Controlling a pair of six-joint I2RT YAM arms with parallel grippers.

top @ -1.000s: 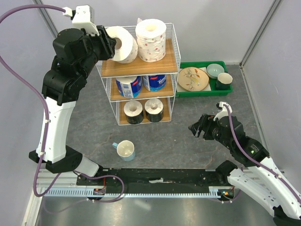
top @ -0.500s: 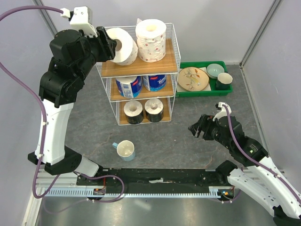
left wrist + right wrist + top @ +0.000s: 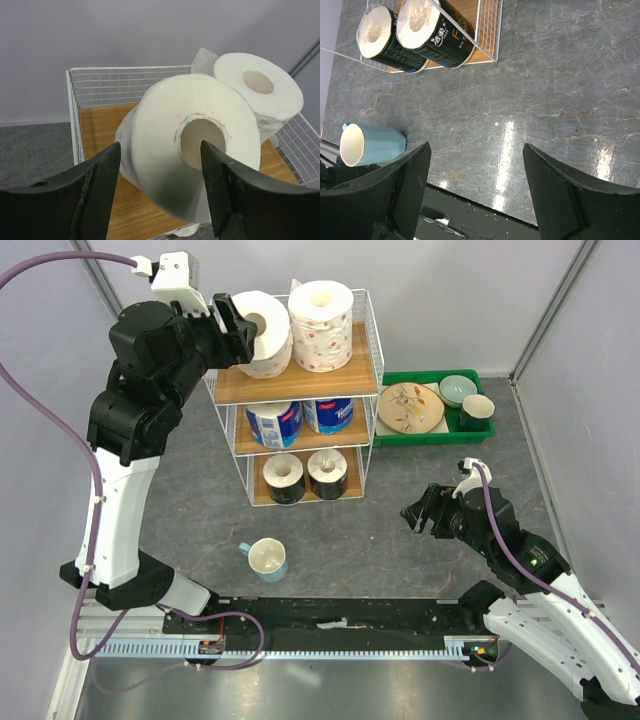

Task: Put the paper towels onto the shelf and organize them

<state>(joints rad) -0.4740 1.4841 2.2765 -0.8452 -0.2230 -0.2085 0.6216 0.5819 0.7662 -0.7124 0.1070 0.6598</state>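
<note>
- Top view: left claw (image 3: 236,328) is at the left end of the shelf's (image 3: 310,383) top tier, jaws on either side of one wall of a speckled roll (image 3: 265,335).
- The roll lies on its side on the top board, just beside a second speckled roll (image 3: 320,312) standing on end.
- Change: the jaws stand clearly wider than a second ago, and the roll has tipped a little more upright. I read this as a release under way.
- Middle tier holds two blue rolls (image 3: 275,423) and bottom tier two dark rolls (image 3: 283,477), so all six are on the shelf.
- Right claw (image 3: 418,512) hangs in front of the shelf and to its right, unmoved, spread wide and empty.
- Left wrist view: fingers (image 3: 95,195) are well spread with only one wall of the roll between them, core facing the lens. No squeeze shows. Whether a pad brushes the paper, I cannot tell.
- Right wrist view: nothing lies between the wide fingers. A cup (image 3: 370,145) lies in front of the shelf.
- Judgement: placing is nearly finished. The tilted roll may shift as the claw backs out, and standing it up would be tidier.
</note>
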